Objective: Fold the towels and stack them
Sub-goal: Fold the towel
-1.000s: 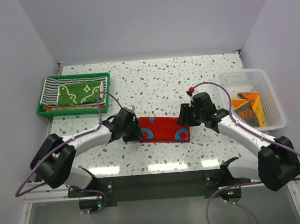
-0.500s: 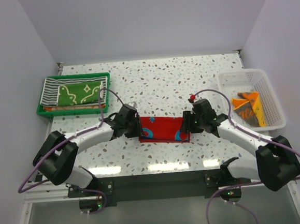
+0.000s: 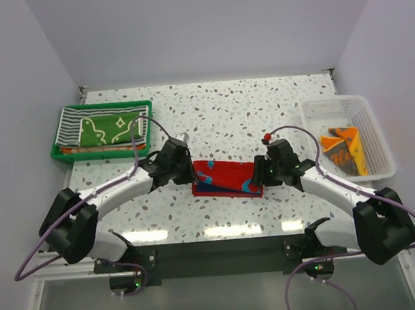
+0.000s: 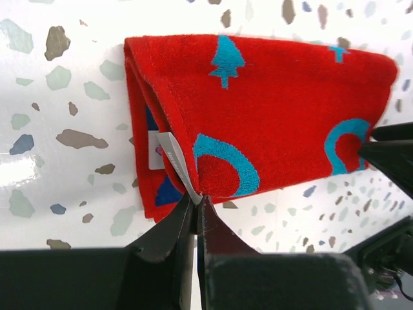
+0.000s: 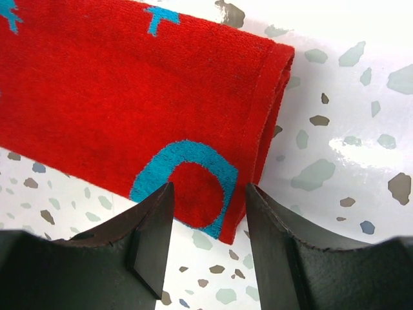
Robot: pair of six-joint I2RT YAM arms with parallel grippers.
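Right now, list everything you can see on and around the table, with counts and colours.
red towel: one, red with blue drawings, folded, table centre between the arms
green towel: one, green with white drawings, top of the stack in the tray
striped towel: one, black-and-white, under the green one
orange towel: one, orange with dark markings, crumpled in the basket
tray: one, green, far left
basket: one, white mesh, right edge
table: one, white, speckled
left gripper: one, black, shut on the red towel's left end
right gripper: one, black, open astride its right end
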